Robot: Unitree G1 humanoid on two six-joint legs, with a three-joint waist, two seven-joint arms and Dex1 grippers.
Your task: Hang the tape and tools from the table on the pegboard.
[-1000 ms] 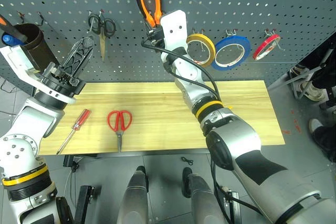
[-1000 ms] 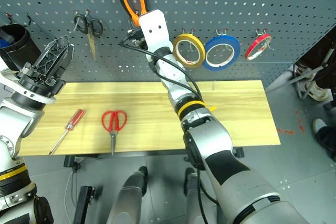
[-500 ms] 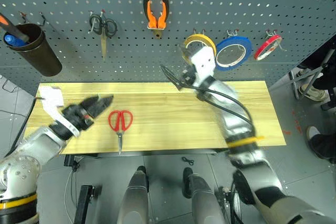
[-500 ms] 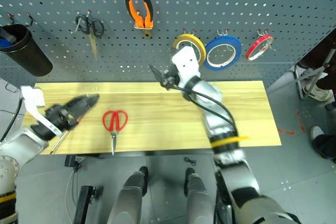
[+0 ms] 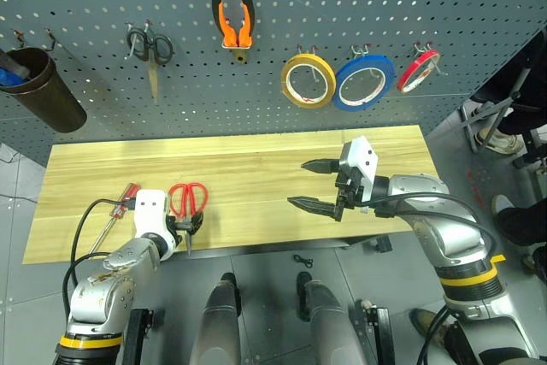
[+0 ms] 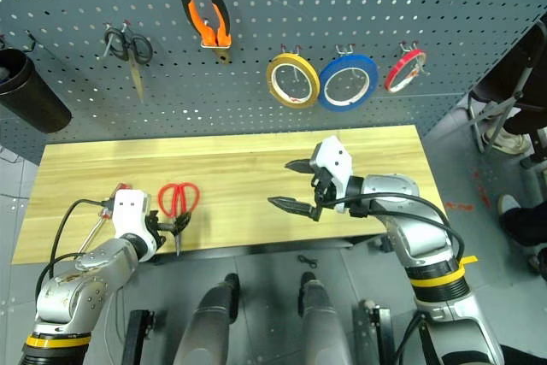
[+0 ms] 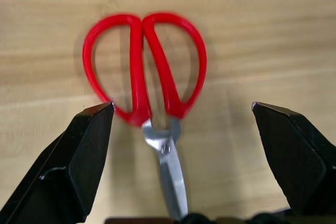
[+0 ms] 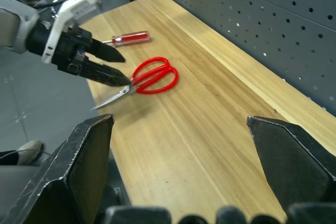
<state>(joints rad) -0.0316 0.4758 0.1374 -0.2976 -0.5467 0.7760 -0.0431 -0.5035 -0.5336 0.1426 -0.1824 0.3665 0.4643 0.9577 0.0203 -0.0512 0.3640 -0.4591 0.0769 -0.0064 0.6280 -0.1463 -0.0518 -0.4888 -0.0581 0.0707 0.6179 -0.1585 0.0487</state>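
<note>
Scissors (image 5: 190, 203) with red handles lie flat near the left end of the desk (image 5: 256, 168), close to its front edge. Their long axis runs front to back: the red loops point toward the pegboard (image 5: 342, 6), the steel blades toward the front edge. Just to their left lies the red-handled screwdriver (image 5: 120, 207), slanted, handle toward the pegboard and shaft toward the front left; the two are apart.

At the blade end sits the left gripper (image 7: 181, 129), low over the desk with its black fingers spread wide. In the left wrist view the handle loops lie just beyond the two fingertips (image 7: 79, 150), and the blades run back toward the wrist. No finger is seen closed on the scissors; whether a fingertip touches the blade cannot be told.

Farther right, above the middle of the desk, the right gripper (image 5: 314, 184) hangs with its fingers wide apart and nothing between them, pointing leftward toward the scissors and well apart from them.

On the pegboard hang the orange-and-black pliers (image 5: 231, 19), handles up, then to their right the yellow tape roll (image 5: 308, 80), the blue tape (image 5: 365, 83) and the red tape roll (image 5: 417, 71), each on hooks. Left of the pliers hang dark-handled scissors (image 5: 149, 49), blades down, and at the far left a dark cup (image 5: 43, 87).
</note>
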